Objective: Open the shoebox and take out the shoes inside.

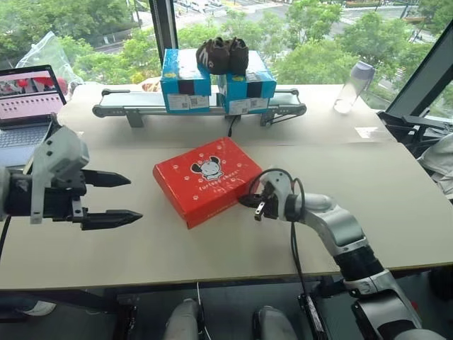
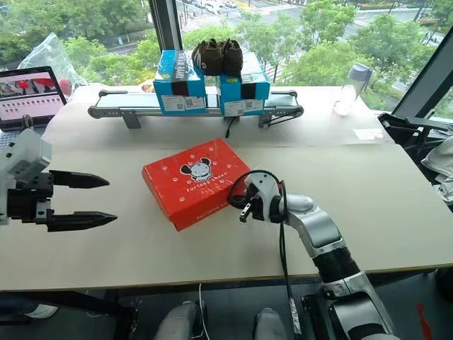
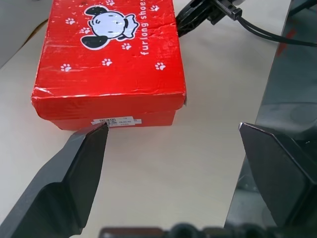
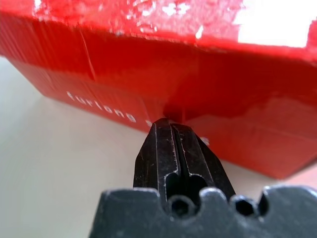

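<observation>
— Silver laptop sits at the far left of the counter, its screen lit. What comes next to it?

— Just inward of it hangs the left end effector, held above the counter, its two black fingers spread wide and pointing toward the middle. Nothing lies between them.

— And the shoebox?

— Red, and shut. The shoebox lies flat in the middle of the counter, turned at an angle, with the cartoon animal, the lettering and the paw prints facing up. A white label shows on its short end, the end that faces the left end effector. The two are well apart.

— Can you see the shoes?

— No; the lid is down.

— What is behind the box?

— A long grey rail on feet, farther back. Two blue boxes stand on it side by side, and a dark brown pair rests on top of them.

— Then the right side?

— The right end effector has its fingers pressed tightly together, gripping nothing. Its tip is at the long side wall of the shoebox, just under the lid's edge; from the wrist it looks to be touching the cardboard. A black cable loops around that wrist. Far back on the right stands a clear bottle.
</observation>
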`<state>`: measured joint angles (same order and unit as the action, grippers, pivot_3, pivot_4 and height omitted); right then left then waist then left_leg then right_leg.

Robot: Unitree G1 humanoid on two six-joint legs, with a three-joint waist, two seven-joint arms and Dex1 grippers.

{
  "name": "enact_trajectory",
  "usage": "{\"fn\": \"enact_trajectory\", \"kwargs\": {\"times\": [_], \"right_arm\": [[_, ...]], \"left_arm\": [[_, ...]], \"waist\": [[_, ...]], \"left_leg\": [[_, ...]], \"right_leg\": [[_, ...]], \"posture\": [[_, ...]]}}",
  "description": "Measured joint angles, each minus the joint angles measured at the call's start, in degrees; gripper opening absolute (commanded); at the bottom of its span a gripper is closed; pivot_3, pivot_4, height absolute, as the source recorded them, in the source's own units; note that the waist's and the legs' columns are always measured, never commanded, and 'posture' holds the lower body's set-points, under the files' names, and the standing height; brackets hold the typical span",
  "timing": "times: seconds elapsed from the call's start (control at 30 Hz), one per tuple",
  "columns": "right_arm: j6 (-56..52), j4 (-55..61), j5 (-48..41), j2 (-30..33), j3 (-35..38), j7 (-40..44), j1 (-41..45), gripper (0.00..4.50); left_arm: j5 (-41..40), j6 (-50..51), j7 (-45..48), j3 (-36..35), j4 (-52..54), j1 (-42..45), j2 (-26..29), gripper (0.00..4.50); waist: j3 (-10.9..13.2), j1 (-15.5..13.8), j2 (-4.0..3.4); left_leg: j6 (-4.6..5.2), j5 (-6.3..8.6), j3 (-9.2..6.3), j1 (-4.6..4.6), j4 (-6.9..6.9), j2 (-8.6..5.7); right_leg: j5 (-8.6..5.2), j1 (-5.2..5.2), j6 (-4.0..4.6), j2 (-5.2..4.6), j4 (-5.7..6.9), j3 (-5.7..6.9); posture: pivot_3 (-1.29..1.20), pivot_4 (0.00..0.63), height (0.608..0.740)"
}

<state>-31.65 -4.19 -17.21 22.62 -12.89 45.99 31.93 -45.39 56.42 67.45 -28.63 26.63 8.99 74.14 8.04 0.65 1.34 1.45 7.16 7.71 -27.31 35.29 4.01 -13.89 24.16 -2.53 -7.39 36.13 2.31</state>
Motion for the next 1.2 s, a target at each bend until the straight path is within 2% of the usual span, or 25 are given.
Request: {"fn": "enact_trajectory", "kwargs": {"times": [0.23,0.47,0.6,0.77,0.8,0.93,1.2], "right_arm": [[-5.60,3.98,-5.11,-0.35,3.89,1.09,5.03,0.02],[-9.99,5.68,-8.66,-2.01,5.26,1.58,18.07,0.02],[-5.51,-5.11,-6.12,-7.87,4.39,1.22,28.36,0.02],[8.61,-25.01,-0.33,-16.34,3.43,0.75,40.95,0.02],[12.93,-32.10,1.53,-18.63,3.32,0.16,43.58,0.02],[22.69,-47.18,6.67,-23.04,2.13,-1.08,47.93,0.02],[30.98,-57.93,9.47,-23.75,4.64,-2.02,51.71,0.02]], "left_arm": [[0.00,-0.01,0.10,-0.95,0.49,-1.85,-0.23,4.50],[-0.77,0.08,-0.50,-1.37,2.00,-2.88,-0.70,4.50],[-1.87,0.65,-1.65,-1.62,2.96,-3.23,-1.77,4.50],[-2.86,1.59,-3.06,-1.79,4.61,-3.63,-2.28,4.50],[-3.19,1.81,-3.48,-1.84,4.74,-3.69,-2.36,4.50],[-4.49,2.77,-4.48,-1.83,5.40,-3.67,-2.42,4.50],[-6.31,3.94,-6.10,-2.79,6.45,-4.40,-2.45,4.50]], "waist": [[0.01,0.19,-0.02],[0.03,0.27,-0.04],[0.04,0.60,-0.06],[0.04,0.87,-0.06],[0.04,0.93,-0.07],[0.06,1.11,-0.09],[0.06,1.66,-0.09]], "left_leg": [[-0.05,-0.03,0.00,0.01,-0.04,0.08],[-0.08,-0.04,0.06,0.01,-0.13,0.10],[-0.15,-0.09,0.11,0.02,-0.20,0.11],[-0.28,-0.17,0.13,0.02,-0.30,0.26],[-0.30,-0.18,0.15,0.02,-0.30,0.27],[-0.39,-0.24,0.15,0.01,-0.34,0.32],[-0.56,-0.34,0.15,0.02,-0.49,0.44]], "right_leg": [[0.01,0.07,0.04,0.05,0.05,0.00],[0.02,0.12,0.05,0.06,0.04,-0.01],[0.08,0.19,0.05,0.08,0.10,-0.01],[0.08,0.19,0.05,0.25,0.11,0.04],[0.08,0.20,0.05,0.26,0.11,0.04],[0.11,0.22,0.09,0.30,0.10,0.06],[0.17,0.29,0.25,0.41,0.11,0.06]], "posture": [[0.00,0.150,0.740],[0.00,0.150,0.740],[0.00,0.150,0.740],[0.00,0.150,0.740],[0.00,0.150,0.740],[0.00,0.150,0.740],[0.00,0.150,0.740]]}}
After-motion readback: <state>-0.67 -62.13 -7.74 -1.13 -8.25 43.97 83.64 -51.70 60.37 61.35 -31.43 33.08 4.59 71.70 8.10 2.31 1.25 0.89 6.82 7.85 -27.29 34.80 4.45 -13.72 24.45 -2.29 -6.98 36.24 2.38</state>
